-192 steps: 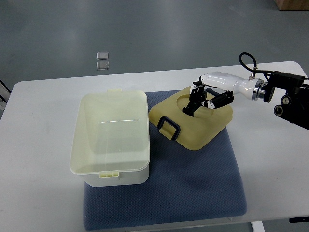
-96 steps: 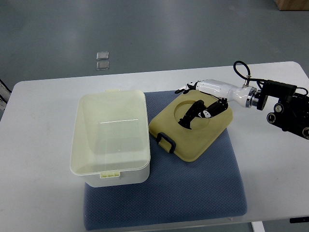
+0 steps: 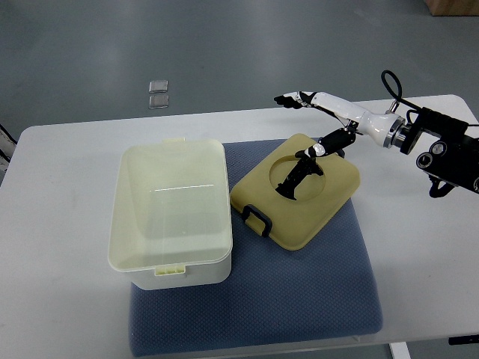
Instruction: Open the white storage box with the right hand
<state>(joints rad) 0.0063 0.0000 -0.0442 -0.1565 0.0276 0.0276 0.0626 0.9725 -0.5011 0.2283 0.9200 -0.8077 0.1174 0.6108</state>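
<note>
The white storage box (image 3: pixel 224 196) stands open on the left part of a blue mat (image 3: pixel 299 299), and I see nothing inside it. Its cream lid (image 3: pixel 318 206) lies flat on the mat to the right of the box, with a dark blue latch (image 3: pixel 257 218) at its near-left corner and a round recess in its top. My right hand (image 3: pixel 308 123) reaches in from the right, above the lid's far edge. The fingers (image 3: pixel 288 99) stretch out toward the far left, and the dark thumb (image 3: pixel 303 168) points down over the recess. The hand is open and holds nothing.
The mat lies on a white table (image 3: pixel 67 172) whose right corner sits under my right forearm (image 3: pixel 441 146). Two small clear squares (image 3: pixel 158 93) lie on the grey floor beyond the table's far edge.
My right hand has opened and lifted off the lid, its fingers swinging up and away toward the far side. The lid has settled flat on the mat.
</note>
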